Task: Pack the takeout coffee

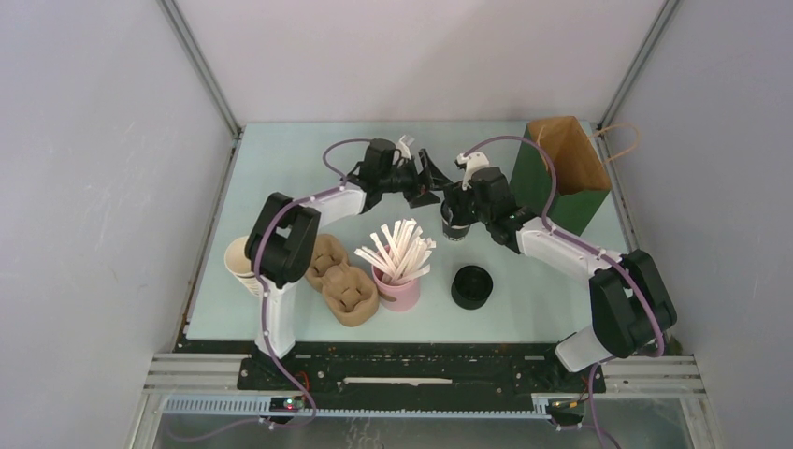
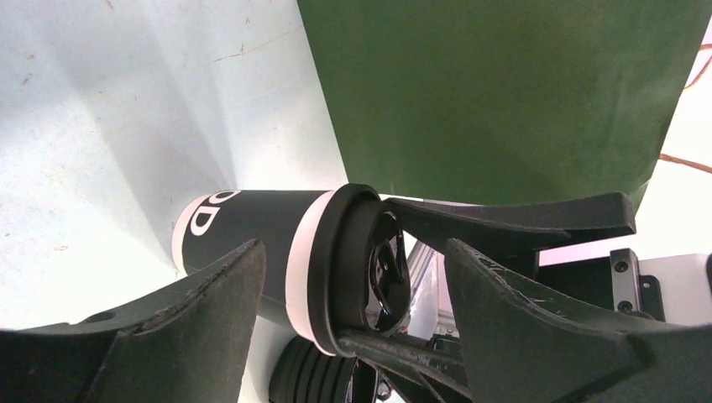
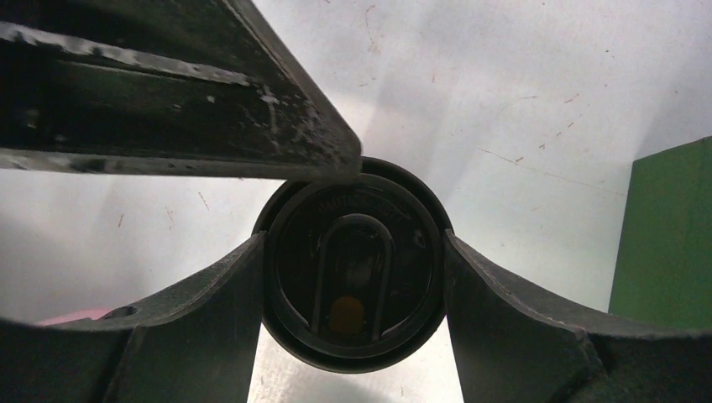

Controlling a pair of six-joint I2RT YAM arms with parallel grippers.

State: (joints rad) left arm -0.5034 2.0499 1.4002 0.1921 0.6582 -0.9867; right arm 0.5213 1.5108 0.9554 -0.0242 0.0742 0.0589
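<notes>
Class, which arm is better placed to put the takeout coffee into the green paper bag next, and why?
Right. The right gripper clasps the takeout coffee beside the green paper bag; the left gripper is open, holding nothing.

On the worktop there is one lidded takeout coffee (image 1: 455,229), one green paper bag (image 1: 561,178) and one pink holder (image 1: 399,292). The white straws (image 1: 397,251) in it are too many to count. There is also one black stack of lids (image 1: 472,286), one stack of cups (image 1: 239,265), and a brown pulp carrier (image 1: 341,281) with two wells, perhaps two pieces.
</notes>
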